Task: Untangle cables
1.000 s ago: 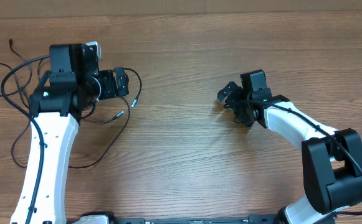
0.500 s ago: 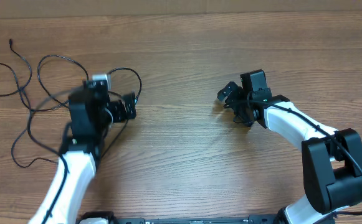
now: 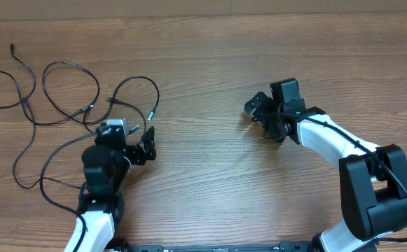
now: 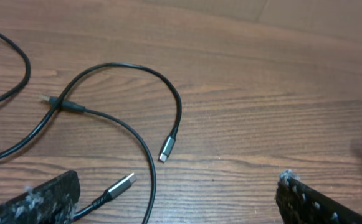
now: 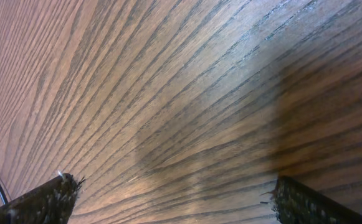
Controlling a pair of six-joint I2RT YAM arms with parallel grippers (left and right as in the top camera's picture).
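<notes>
The wooden desk [image 3: 210, 189] fills my overhead view, with its grain running side to side. My right arm [image 3: 329, 143] reaches in from the lower right corner and bends toward the middle of the desk. My left arm [image 3: 97, 224] comes up from the bottom edge on the left and ends just below the tangle.

The right gripper [image 3: 258, 119] points left with its jaws spread wide and nothing between them. Its wrist camera shows only bare wood grain between the two fingers, well apart from the task's things. The left gripper [image 3: 147, 143] is also wide apart and empty, with its fingers at the two lower corners of the wrist view.

The cables [image 4: 124, 64] lie flat on the left half of the desk, above and to the left of the left gripper. They are thin black cords in loose overlapping loops that stretch out to the far left edge. From overhead I can see several crossings, but I cannot tell how many separate cords there are.

In the left wrist view, one cord arcs over and ends in a silvery plug [image 4: 167, 148] lying free on the wood ahead of the open jaws. A second plug [image 4: 121, 185] lies just beside the left finger, and I cannot tell whether they touch. A third, darker connector [image 4: 59, 101] sits where two cords cross.
</notes>
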